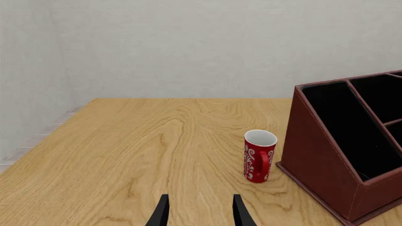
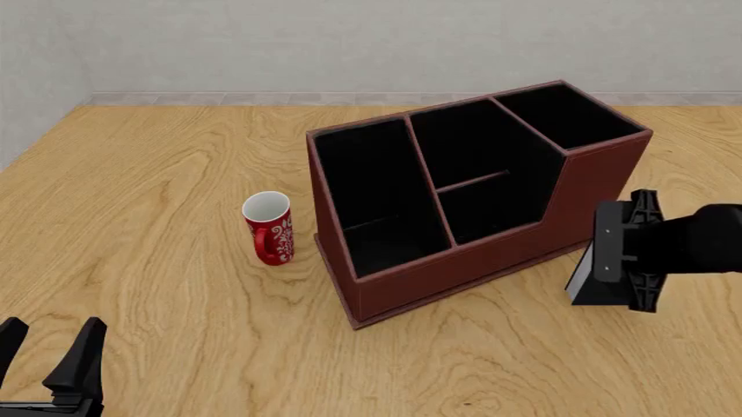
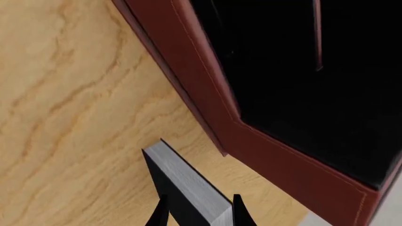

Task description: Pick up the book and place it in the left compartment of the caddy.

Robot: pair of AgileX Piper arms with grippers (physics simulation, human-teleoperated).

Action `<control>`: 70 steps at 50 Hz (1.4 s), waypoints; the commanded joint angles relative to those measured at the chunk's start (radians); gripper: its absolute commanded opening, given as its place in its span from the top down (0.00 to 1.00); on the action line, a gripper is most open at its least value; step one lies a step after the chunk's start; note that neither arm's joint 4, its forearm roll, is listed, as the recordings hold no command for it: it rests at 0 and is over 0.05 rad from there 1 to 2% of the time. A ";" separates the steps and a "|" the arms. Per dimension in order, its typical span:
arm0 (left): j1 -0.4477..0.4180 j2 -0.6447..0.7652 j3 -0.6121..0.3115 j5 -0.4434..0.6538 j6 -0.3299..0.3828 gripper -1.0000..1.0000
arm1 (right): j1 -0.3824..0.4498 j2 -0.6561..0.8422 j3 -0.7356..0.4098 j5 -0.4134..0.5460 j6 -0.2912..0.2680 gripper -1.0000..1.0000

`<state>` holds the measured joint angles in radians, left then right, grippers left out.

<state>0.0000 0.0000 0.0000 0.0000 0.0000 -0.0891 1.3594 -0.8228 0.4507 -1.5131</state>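
The book (image 2: pixel 593 261), black with white page edges, stands on the table just right of the caddy (image 2: pixel 464 269). My right gripper (image 2: pixel 637 252) is open, with a finger on each side of the book. In the right wrist view the book (image 3: pixel 188 186) fills the gap between the fingertips (image 3: pixel 239 212). The caddy's left compartment (image 2: pixel 374 195) is a long narrow black bay and holds nothing. My left gripper (image 2: pixel 47 360) is open and empty at the near left of the table, far from the caddy. It also shows in the left wrist view (image 1: pixel 199 213).
A red-and-white mug (image 2: pixel 269 228) stands upright just left of the caddy, seen also in the left wrist view (image 1: pixel 259 156). The caddy's wider middle bay (image 2: pixel 481 187) has a low shelf, and a small raised bay (image 2: pixel 566 115) sits at its far right.
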 commanded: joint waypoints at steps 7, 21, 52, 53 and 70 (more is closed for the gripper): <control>0.000 0.000 0.000 0.000 0.000 0.00 | 0.026 -0.011 0.011 0.059 0.054 1.00; 0.000 0.000 0.000 0.000 0.000 0.00 | 0.041 -0.092 0.026 0.147 0.085 1.00; 0.000 0.000 0.000 0.000 0.000 0.00 | -0.030 -0.339 0.003 0.326 -0.004 1.00; 0.000 0.000 0.000 0.000 0.000 0.00 | -0.035 -0.347 0.003 0.325 -0.011 1.00; 0.000 0.000 0.000 0.000 0.000 0.00 | -0.012 -0.508 -0.093 0.558 0.053 1.00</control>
<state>0.0000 0.0000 0.0000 0.0000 0.0000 -0.1137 0.9427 -0.8585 0.8974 -1.5153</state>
